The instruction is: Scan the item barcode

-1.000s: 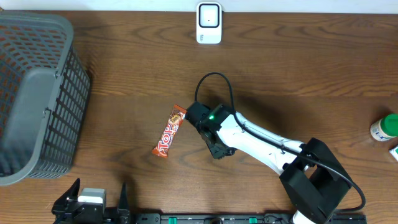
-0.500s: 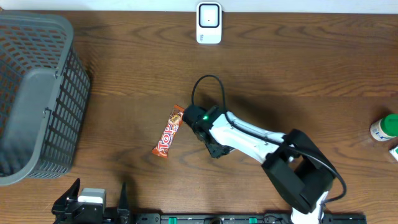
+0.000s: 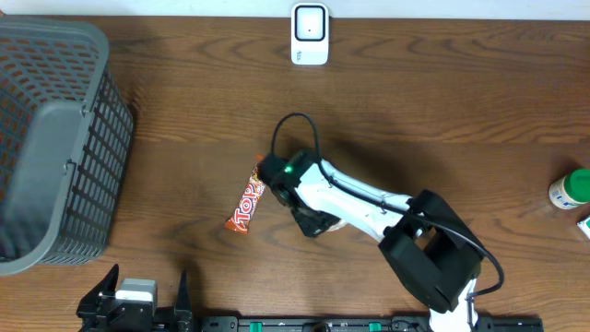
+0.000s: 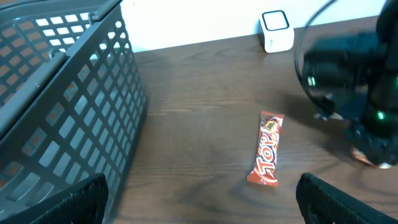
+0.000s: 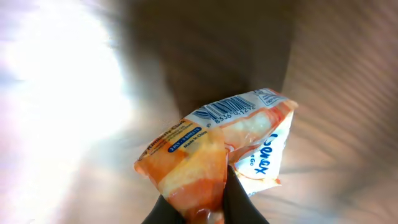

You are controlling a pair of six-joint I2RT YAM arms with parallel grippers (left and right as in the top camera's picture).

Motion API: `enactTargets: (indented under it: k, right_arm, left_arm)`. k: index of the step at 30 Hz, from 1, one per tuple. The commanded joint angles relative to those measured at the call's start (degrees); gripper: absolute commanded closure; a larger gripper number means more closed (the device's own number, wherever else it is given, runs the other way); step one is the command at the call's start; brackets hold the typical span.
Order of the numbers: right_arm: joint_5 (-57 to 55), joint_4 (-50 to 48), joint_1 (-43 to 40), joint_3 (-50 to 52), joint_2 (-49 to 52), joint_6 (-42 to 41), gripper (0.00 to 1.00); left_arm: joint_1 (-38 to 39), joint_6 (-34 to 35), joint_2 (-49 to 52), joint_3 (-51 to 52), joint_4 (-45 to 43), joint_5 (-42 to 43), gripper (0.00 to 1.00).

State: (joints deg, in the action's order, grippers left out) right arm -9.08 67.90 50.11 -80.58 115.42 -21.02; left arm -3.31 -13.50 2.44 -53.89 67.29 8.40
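Right pincer (image 5: 208, 210) pinched tight on the orange-and-white packet (image 5: 211, 146), barcode (image 5: 227, 111) facing its wrist camera, just right of the candy bar (image 3: 251, 197) lying on the tabletop (image 3: 442, 101). Left pincer (image 4: 202, 190) spread wide, well apart from the candy bar, on its near side.

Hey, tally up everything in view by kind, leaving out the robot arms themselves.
Wrapped packets: 2, the Top bar on the table and the orange packet pinched in the right gripper
Basket: 1
Scanner: 1
Green-capped bottle: 1
Cut-off item at the right edge: 1
Total: 6
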Motion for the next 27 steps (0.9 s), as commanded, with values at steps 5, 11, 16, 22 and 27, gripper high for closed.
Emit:
enactTargets:
  k: [5,11,16,22,27]
  right_arm:
    - [31.2,0.9,-2.8,-6.6,-6.8,13.5,0.99]
    - [47.3,-1.6,-6.8,-4.1,-6.8,33.0,0.99]
    - [53.9,-10.1,-7.7,1.1,-6.5,42.1,0.95]
    - [60.9,-16.9,-10.2,7.3,-6.5,42.1,0.86]
    - [64.5,-21.5,-13.8,11.8,-6.5,42.0,0.87]
  left_arm:
    - [0.1,-0.1,-0.1,-0.3,0.0,-0.5,0.04]
    - [0.1,-0.1,-0.1,-0.3,0.0,-0.5,0.04]
    - [0.1,-0.1,-0.1,-0.3,0.0,-0.5,0.04]
    - [0.1,-0.1,-0.1,-0.3,0.0,-0.5,0.04]
    - [0.1,-0.1,-0.1,-0.3,0.0,-0.5,0.04]
